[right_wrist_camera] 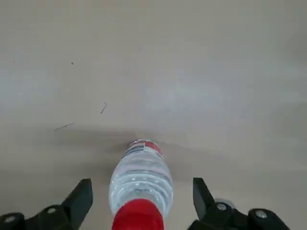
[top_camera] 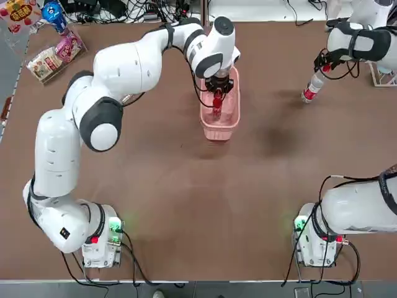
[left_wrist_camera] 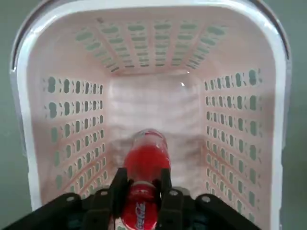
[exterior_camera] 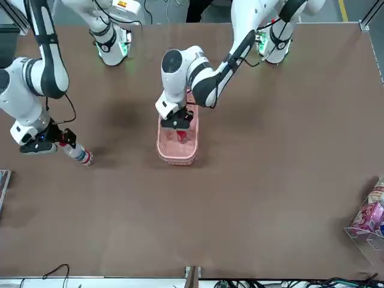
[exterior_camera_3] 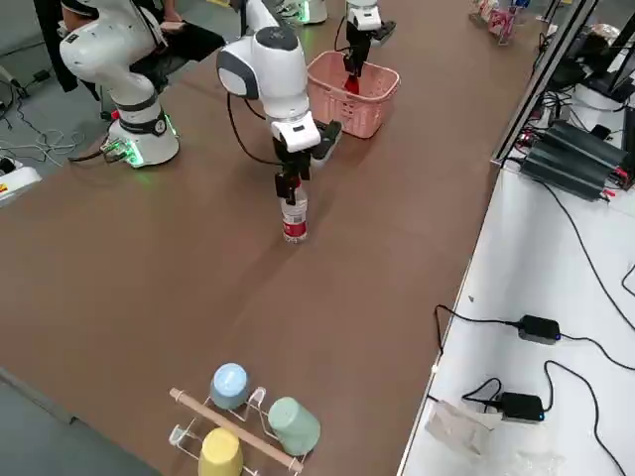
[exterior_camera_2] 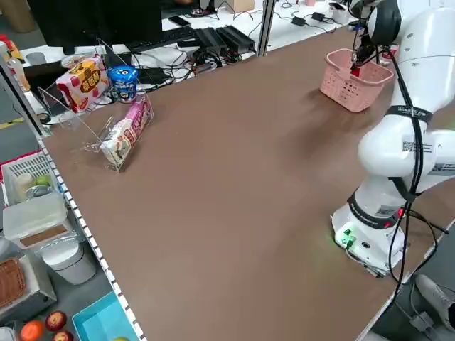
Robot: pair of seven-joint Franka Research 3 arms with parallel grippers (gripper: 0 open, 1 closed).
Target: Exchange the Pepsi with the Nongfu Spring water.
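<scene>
The Pepsi, a slim all-red bottle, stands inside the pink basket at the table's far middle. My left gripper reaches down into the basket and is shut on the bottle's upper part; the top view shows the left gripper and the Pepsi below it. The Nongfu Spring water, clear with a red cap and red label, stands on the table at the far right. My right gripper hovers over its cap, open, one finger on each side with gaps. In the right side view the water stands under that gripper.
A clear rack of snack packets stands at the far left corner. A cup rack with several cups sits near the table's right side. Cables run along the back edge. Bare brown tabletop lies between basket and water bottle.
</scene>
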